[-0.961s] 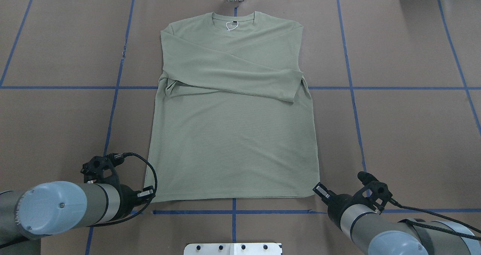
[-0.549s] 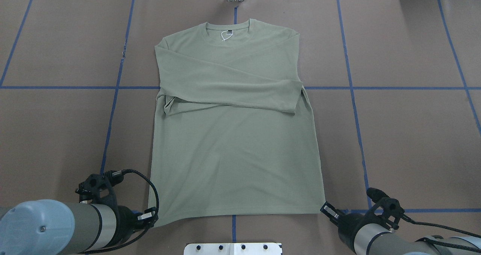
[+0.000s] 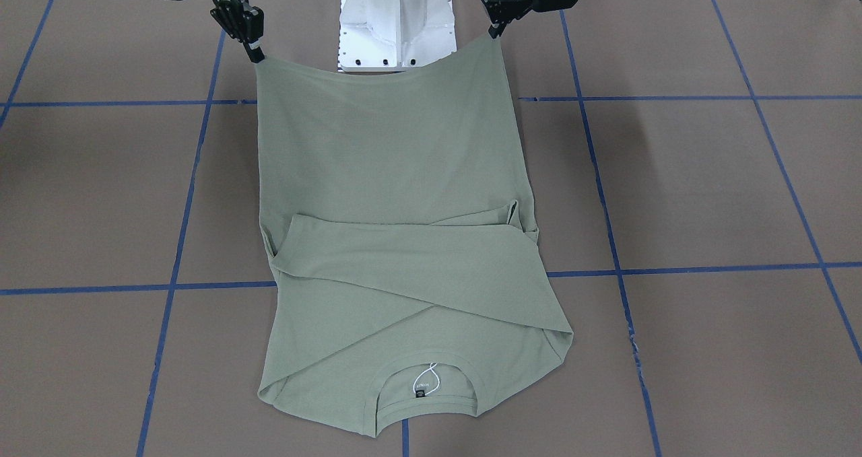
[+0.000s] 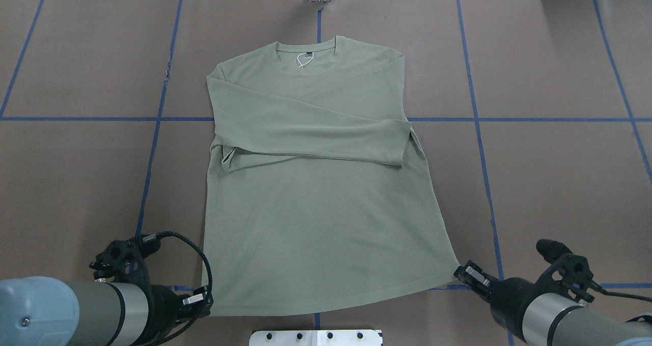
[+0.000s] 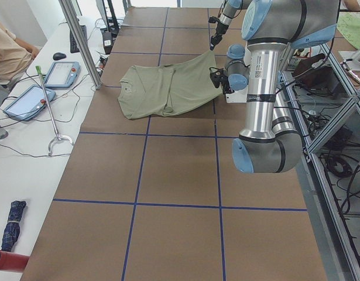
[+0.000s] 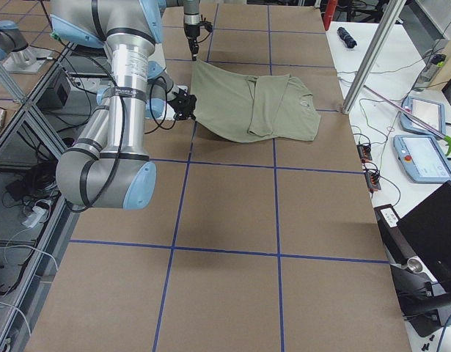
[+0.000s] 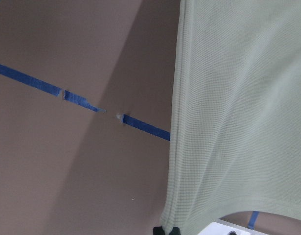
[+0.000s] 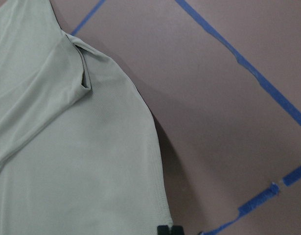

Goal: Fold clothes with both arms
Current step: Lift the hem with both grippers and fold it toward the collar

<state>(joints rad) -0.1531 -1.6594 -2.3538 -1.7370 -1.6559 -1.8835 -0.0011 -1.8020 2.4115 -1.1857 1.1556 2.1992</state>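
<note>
The shirt (image 4: 316, 198) slid nearer the robot's edge of the surface, hem (image 4: 326, 305) lifted! The left fingers (image 4: 196, 299) and right fingers (image 4: 469, 274) each pinched a hem corner. Uneven pulling could skew it, and a slipped grip might spill the crossed sleeves (image 4: 310, 132).

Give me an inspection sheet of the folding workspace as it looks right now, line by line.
Surface: brown table cover with a blue tape grid, lying flat.
Job's things: sage-green shirt, both sleeves folded across the chest, neck away from the robot, hem corners lifted.
Clutter: nothing seen on the cover.
Grippers: left gripper shut on one hem corner; right gripper shut on the other.
Cables: black cable loops off the left wrist, close beside the shirt's edge.
Surroundings: white pedestal at the robot's base; teach pendants on a white bench; a seated person.
</note>
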